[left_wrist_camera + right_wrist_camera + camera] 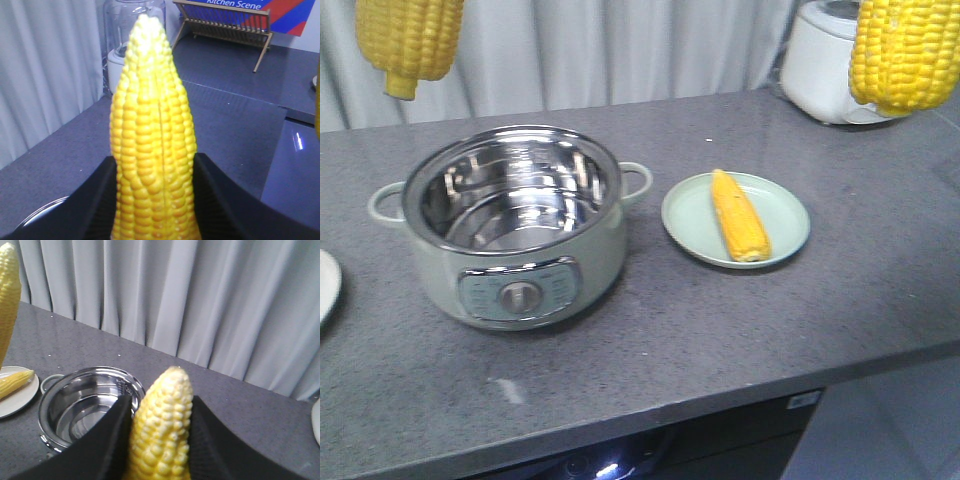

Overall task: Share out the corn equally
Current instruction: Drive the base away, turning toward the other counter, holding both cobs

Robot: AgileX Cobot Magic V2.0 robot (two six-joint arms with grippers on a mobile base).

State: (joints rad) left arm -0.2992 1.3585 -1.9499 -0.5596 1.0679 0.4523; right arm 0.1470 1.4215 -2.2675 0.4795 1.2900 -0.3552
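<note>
My left gripper (154,165) is shut on a corn cob (152,115), its black fingers (95,200) pressing both sides and the tip pointing away. That cob hangs at the top left (408,40) of the front view. My right gripper (161,405) is shut on another cob (162,425), which hangs at the top right (905,50). A third cob (740,215) lies on the pale green plate (685,215) right of the pot. In the right wrist view one more cob (15,382) rests on a white plate (20,400) left of the pot.
A steel-lined electric pot (515,225) stands empty mid-counter. A white plate's rim (325,285) shows at the left edge. A white appliance (825,65) sits at the back right. A dish rack (227,25) stands far along the counter. A curtain (620,50) hangs behind.
</note>
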